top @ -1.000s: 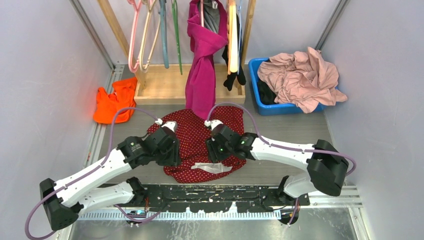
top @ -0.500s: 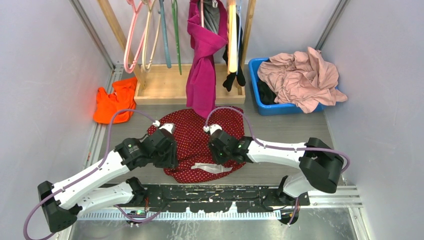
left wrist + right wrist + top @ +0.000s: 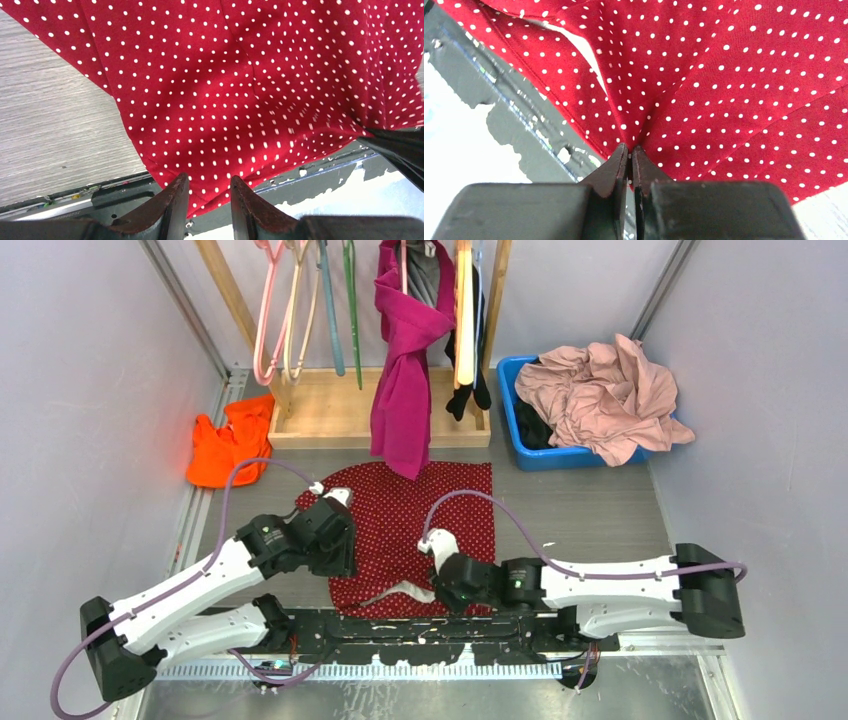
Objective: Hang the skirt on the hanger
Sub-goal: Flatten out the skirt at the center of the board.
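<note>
The skirt (image 3: 400, 515), dark red with small white dots, lies spread on the table between my arms. My left gripper (image 3: 343, 558) stands open over its near left hem, fingers apart with dotted fabric (image 3: 240, 90) showing in the gap (image 3: 209, 182). Near the table's front edge, my right gripper (image 3: 438, 590) is shut on a pinched fold of the skirt (image 3: 724, 90); the cloth gathers into creases at the fingertips (image 3: 630, 149). A white inner lining shows beside it. The hanger (image 3: 262, 340), thin and pink, hangs on the rack at the back left, far from both grippers.
A magenta garment (image 3: 405, 380) hangs from the rack down to the skirt's far edge. The wooden rack holds other hangers. A blue bin (image 3: 520, 430) with a pale pink garment stands back right. An orange cloth (image 3: 225, 445) lies at the left.
My right arm swung from the skirt's middle toward the near edge and its jaws closed on the fabric. The skirt's far right part now lies flatter. The left arm stayed put.
</note>
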Robot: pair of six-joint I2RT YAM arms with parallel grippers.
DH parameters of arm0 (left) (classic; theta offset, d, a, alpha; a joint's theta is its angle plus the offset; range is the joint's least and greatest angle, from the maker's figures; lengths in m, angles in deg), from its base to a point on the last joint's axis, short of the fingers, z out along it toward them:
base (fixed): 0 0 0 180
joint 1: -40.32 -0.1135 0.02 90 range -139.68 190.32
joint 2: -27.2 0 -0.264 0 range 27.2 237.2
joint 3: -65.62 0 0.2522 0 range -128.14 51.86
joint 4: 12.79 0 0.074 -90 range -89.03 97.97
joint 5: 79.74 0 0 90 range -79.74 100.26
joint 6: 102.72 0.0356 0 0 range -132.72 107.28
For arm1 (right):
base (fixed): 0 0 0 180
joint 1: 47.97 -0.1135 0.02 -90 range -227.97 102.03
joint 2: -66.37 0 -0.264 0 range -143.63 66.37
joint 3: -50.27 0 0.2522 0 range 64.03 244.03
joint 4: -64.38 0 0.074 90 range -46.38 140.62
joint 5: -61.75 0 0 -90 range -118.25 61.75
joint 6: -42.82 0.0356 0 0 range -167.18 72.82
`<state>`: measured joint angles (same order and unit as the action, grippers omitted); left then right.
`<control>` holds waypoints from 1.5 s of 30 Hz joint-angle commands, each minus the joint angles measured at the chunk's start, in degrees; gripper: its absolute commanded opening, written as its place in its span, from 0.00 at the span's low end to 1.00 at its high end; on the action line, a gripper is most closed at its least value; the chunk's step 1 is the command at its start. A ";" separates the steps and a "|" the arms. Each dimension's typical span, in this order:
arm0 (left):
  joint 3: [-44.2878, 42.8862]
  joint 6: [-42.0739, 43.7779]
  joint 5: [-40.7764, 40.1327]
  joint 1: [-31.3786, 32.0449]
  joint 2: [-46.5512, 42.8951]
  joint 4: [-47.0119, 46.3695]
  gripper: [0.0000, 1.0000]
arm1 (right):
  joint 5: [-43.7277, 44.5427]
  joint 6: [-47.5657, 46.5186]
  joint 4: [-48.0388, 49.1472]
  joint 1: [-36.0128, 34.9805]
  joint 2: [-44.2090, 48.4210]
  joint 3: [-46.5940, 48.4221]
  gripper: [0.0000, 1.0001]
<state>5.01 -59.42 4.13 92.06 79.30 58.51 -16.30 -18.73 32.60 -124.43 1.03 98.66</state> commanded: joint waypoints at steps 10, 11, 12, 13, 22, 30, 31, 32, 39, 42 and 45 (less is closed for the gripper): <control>4.12 -0.59 5.93 0.40 2.45 -5.44 0.36 | 3.77 11.59 -0.46 -4.10 7.22 -3.45 0.31; 4.58 -0.73 6.15 0.42 2.14 -5.35 0.36 | 2.70 12.19 -0.41 -4.12 7.00 -3.51 0.31; 4.96 -1.01 6.45 0.57 1.85 -5.28 0.36 | 1.86 12.58 -0.81 -4.07 6.67 -3.34 0.31; 5.46 -1.32 6.88 0.86 1.57 -5.18 0.36 | 0.87 12.75 -1.25 -4.17 6.44 -3.20 0.28; 10.67 -9.08 5.34 10.79 2.69 -8.82 0.36 | 1.98 14.48 -3.57 -5.45 7.65 0.25 0.42; 16.15 -17.74 2.90 20.19 1.42 -10.01 0.34 | 8.49 17.83 -5.96 -5.52 7.30 2.98 0.46; 17.01 -19.28 2.62 21.16 0.69 -10.05 0.34 | 9.86 18.69 -6.54 -5.46 7.78 2.88 0.46; 17.95 -20.29 2.43 22.08 0.25 -10.00 0.34 | 10.89 19.35 -6.95 -5.38 8.21 2.77 0.47; 19.93 -24.20 1.53 27.09 2.79 -13.44 0.33 | 14.08 26.14 -11.24 -0.68 8.98 1.20 0.57; 17.09 -24.80 -0.32 28.34 1.46 -11.29 0.32 | 12.30 29.64 -12.75 4.68 10.52 -1.11 0.62; 11.64 -24.30 -2.64 29.18 -0.76 -5.38 0.33 | 11.96 31.65 -14.59 9.10 12.91 -2.91 0.63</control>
<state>23.80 -82.57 5.68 120.17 81.48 48.98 -5.99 7.41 21.03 -119.58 10.62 97.50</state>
